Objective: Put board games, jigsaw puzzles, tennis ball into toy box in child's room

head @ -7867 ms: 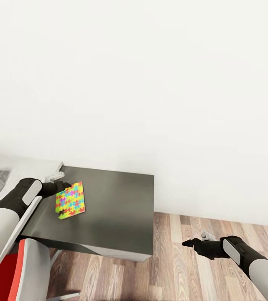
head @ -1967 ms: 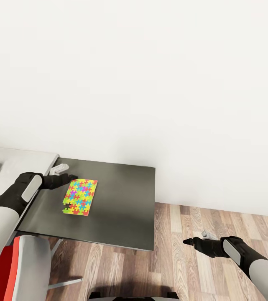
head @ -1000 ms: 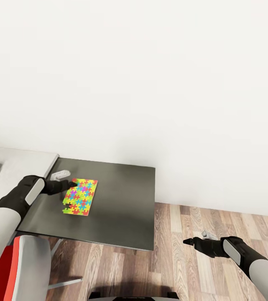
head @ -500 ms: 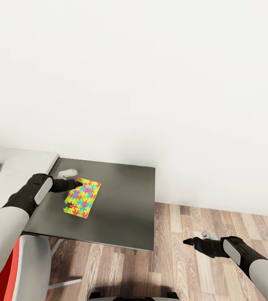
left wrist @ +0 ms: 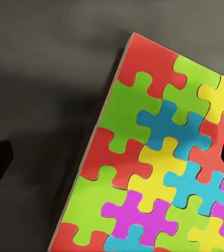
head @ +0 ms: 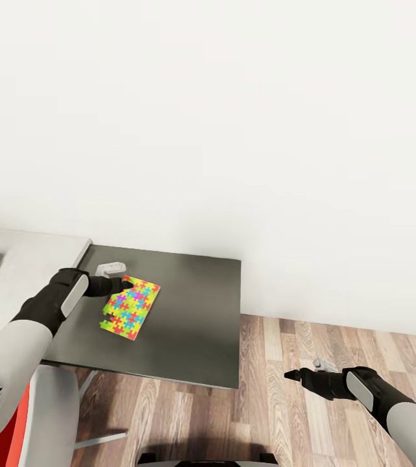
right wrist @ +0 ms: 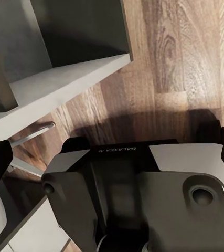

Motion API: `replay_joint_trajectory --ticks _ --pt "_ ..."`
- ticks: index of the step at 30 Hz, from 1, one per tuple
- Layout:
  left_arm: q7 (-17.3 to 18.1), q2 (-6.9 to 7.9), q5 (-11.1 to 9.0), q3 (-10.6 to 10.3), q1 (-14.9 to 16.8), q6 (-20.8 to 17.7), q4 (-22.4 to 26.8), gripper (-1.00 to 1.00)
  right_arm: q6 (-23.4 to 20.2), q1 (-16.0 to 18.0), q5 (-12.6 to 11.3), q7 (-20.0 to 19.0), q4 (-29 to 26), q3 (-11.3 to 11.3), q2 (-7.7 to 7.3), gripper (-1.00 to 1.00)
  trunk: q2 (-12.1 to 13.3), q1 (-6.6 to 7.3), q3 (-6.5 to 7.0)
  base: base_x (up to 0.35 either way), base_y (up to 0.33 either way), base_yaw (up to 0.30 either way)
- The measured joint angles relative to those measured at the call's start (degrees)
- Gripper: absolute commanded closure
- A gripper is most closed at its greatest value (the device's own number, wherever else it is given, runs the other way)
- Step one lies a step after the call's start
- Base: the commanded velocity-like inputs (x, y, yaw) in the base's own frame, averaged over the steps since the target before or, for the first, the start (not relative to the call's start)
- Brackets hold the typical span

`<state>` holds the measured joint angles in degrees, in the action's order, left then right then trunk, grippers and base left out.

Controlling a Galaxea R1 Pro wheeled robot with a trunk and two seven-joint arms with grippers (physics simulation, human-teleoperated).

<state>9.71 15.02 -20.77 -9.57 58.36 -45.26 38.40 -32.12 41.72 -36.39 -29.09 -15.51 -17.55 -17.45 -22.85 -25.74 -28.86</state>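
White wall (head: 233,117) fills most of what we see, with wood-plank floor (head: 285,415) below it. Our dark table (head: 188,324) carries 1 jigsaw puzzle (head: 130,307) lying flat near its left side. Our left gripper (head: 124,285) sits at the puzzle's far corner, fingers spread apart, nothing held. Our right gripper (head: 292,375) hangs over the floor; we cannot tell its finger state.

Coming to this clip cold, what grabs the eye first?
The bright jigsaw puzzle lying flat on the dark table stands out against the plain white wall. The left tool sits at the puzzle's far corner, its fingers straddling that edge in the left wrist view. The right tool hangs idle over the wood floor.
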Motion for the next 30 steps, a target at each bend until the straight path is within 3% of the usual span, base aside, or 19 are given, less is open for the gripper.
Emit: replay_joint_trajectory --ticks 22,25,30 --pt "0.68 0.54 -1.72 0.21 -0.34 -1.12 -0.10 -1.00 0.10 0.00 0.01 0.00 0.00 0.00 0.00 -1.00 0.00 0.00 0.00 0.000 0.000 0.000" --pt "0.64 0.56 -0.70 0.12 -0.50 -1.44 0.71 -1.00 0.10 0.00 0.01 0.00 0.00 0.00 0.00 -1.00 0.02 -0.01 -0.01 0.000 0.000 0.000" --pt "0.70 0.64 -0.63 0.34 -1.34 -2.05 3.27 -1.00 0.13 0.00 0.01 0.00 0.00 0.00 0.00 -1.00 0.03 -0.01 -0.01 0.000 0.000 0.000"
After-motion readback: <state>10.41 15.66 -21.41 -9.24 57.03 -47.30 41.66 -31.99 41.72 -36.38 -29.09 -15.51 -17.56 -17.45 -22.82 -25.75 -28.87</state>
